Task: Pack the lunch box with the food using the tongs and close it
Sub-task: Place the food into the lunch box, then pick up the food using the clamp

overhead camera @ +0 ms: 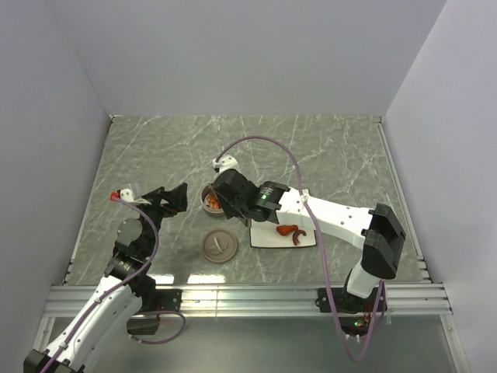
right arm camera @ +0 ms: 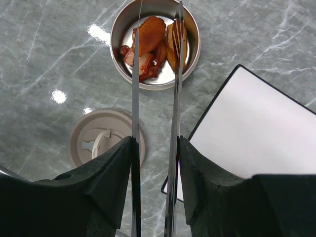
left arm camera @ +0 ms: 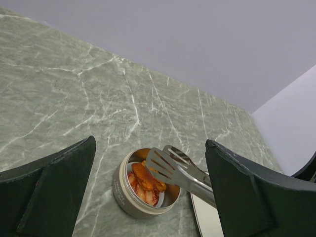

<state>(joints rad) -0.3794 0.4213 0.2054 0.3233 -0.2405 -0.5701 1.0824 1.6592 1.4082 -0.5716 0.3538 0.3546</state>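
The lunch box (overhead camera: 205,192) is a round silver tin, open, holding several orange-brown pieces of food (right arm camera: 148,35). My right gripper (right arm camera: 155,140) is shut on the tongs (right arm camera: 176,94), one finger pressed on each thin arm. The tong tips are spread apart over the tin (right arm camera: 117,29), above the food. In the left wrist view the slotted tong heads (left arm camera: 168,168) hover over the tin (left arm camera: 123,190). More food (overhead camera: 291,231) lies on the white plate (overhead camera: 264,237). The lid (overhead camera: 218,245) lies flat in front of the tin. My left gripper (overhead camera: 175,198) is open and empty, left of the tin.
The white square plate (right arm camera: 252,128) lies right of the tin, close beside the lid (right arm camera: 94,143). The plate's edge (left arm camera: 205,217) shows in the left wrist view. White walls stand around the marbled table on three sides. A metal rail runs along the near edge.
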